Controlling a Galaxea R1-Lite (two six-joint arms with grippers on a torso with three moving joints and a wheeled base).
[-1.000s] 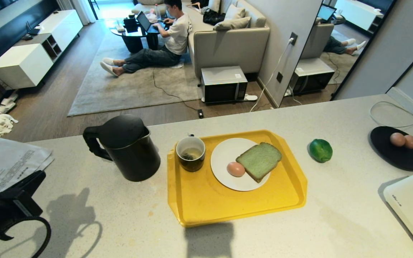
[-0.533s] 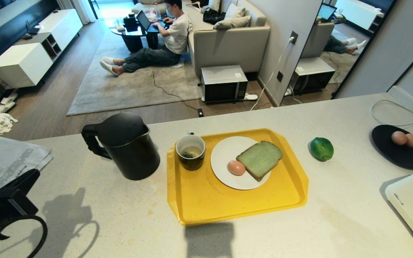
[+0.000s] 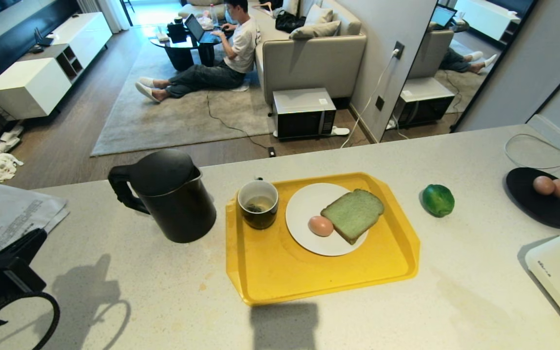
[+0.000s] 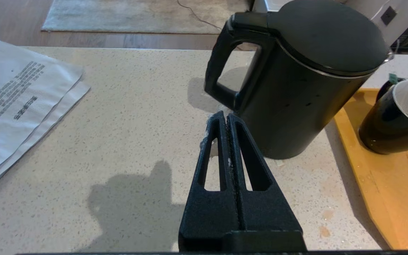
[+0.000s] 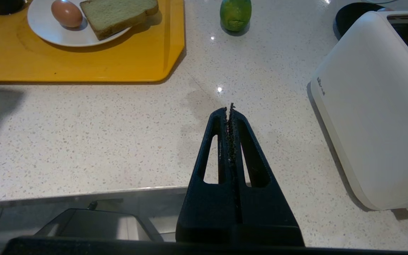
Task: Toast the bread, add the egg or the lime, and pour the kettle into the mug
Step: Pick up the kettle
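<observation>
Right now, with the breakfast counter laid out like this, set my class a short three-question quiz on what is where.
1. True or false: the pale green bread slice shares the white round plate with the pinkish-brown egg.
2. Which stands off the yellow plastic tray: A the dark green mug, B the glossy green lime?
3. Fill in: the left tool is ____ near the matte black kettle.

Key: 1 true; 2 B; 3 shut.
</observation>
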